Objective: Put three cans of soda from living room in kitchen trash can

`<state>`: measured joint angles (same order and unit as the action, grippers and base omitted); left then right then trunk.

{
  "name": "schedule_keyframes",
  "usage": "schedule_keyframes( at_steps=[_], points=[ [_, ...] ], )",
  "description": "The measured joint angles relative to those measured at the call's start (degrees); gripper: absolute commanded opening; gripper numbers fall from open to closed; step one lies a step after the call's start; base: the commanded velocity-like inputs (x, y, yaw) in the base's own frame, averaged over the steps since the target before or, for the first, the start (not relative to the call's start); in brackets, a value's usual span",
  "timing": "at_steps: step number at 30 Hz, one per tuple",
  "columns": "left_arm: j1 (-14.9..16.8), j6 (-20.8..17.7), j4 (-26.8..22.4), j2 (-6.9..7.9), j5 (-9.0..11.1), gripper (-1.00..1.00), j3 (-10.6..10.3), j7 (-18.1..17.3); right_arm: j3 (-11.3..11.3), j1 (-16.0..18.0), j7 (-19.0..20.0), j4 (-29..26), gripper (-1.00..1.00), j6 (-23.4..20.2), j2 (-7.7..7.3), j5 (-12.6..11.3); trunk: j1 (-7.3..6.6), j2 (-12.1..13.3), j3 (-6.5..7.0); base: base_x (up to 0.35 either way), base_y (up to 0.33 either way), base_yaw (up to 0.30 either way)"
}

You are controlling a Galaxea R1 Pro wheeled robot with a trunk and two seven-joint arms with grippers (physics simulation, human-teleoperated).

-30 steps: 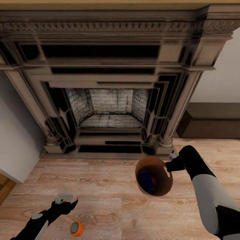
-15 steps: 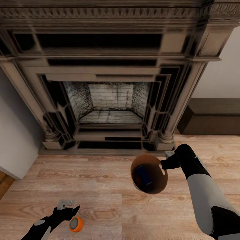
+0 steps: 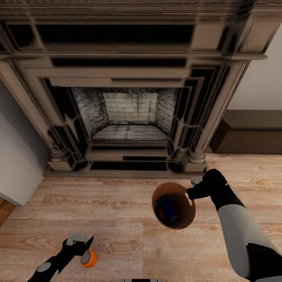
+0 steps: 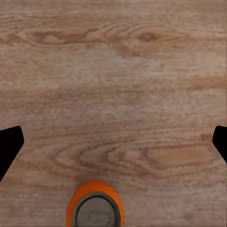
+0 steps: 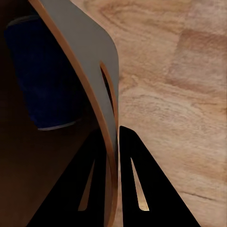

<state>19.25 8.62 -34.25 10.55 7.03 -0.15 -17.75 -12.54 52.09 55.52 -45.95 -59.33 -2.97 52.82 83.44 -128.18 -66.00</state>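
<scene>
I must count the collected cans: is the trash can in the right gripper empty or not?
Not empty. The trash can, pinched at its rim by the right gripper, holds a dark blue can and something orange-red beside it.

The floor (image 3: 129, 219) looked like pale wood planking with strong brown grain and knots, matt rather than polished. At twelve o'clock the fireplace surround (image 3: 129, 74) read as carved stone or painted wood in dull grey-brown with darker inset panels, and its firebox (image 3: 129, 117) showed rough, sooty pale brick. The tash can (image 3: 174, 205) at five o'clock had a smooth matt grey outer skin (image 5: 90, 61) and a smooth brown lining. The blue can (image 3: 167, 207) inside looked matt and dark. The orange can (image 4: 94, 205) at seven o'clock had a bright smooth body and a dull grey metallic top.
</scene>
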Motion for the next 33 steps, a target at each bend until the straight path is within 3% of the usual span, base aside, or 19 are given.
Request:
schedule_keyframes(
  at_steps=[6,14,19,21,25,31,33],
  points=[
    [0.05,0.0,3.19,-0.13,0.03,1.0,0.05,-0.07,0.04,-0.01,-0.04,-0.01,-1.0,-0.01,0.55,0.03,1.32,-2.41,-1.6,0.0,0.0,0.0],
    [0.02,0.24,3.71,-0.17,0.08,1.0,-0.03,-0.09,0.21,0.2,-0.08,-1.11,-1.0,0.16,0.84,0.07,3.07,-5.62,-3.72,0.0,0.0,0.0],
    [0.0,0.25,3.75,-0.18,0.09,1.0,-0.03,-0.09,0.35,0.14,0.02,-9.56,-1.0,0.53,1.3,0.21,4.17,-7.62,-5.04,0.0,0.0,0.0],
    [0.0,0.25,3.75,-0.18,0.09,1.0,-0.03,-0.09,1.06,0.05,0.04,-12.58,-1.0,0.51,2.46,0.54,4.61,-8.42,-5.58,0.0,0.0,0.0],
    [0.04,0.26,3.77,-0.18,0.08,1.0,-0.03,-0.09,2.83,-0.07,0.47,-17.21,-1.0,-0.14,3.65,-1.07,5.48,-10.03,-6.64,0.0,0.0,0.0],
    [0.02,0.25,3.71,-0.18,0.08,1.0,-0.03,-0.09,4.17,-0.25,5.96,-20.51,-1.0,-0.64,4.13,0.91,6.81,-12.43,-8.25,0.0,0.0,0.0],
    [0.03,0.25,3.68,-0.17,0.08,1.0,-0.03,-0.09,4.22,-0.26,8.56,-20.71,-1.0,-0.38,4.13,3.99,7.25,-13.24,-8.78,0.0,0.0,0.0]
  ],
)
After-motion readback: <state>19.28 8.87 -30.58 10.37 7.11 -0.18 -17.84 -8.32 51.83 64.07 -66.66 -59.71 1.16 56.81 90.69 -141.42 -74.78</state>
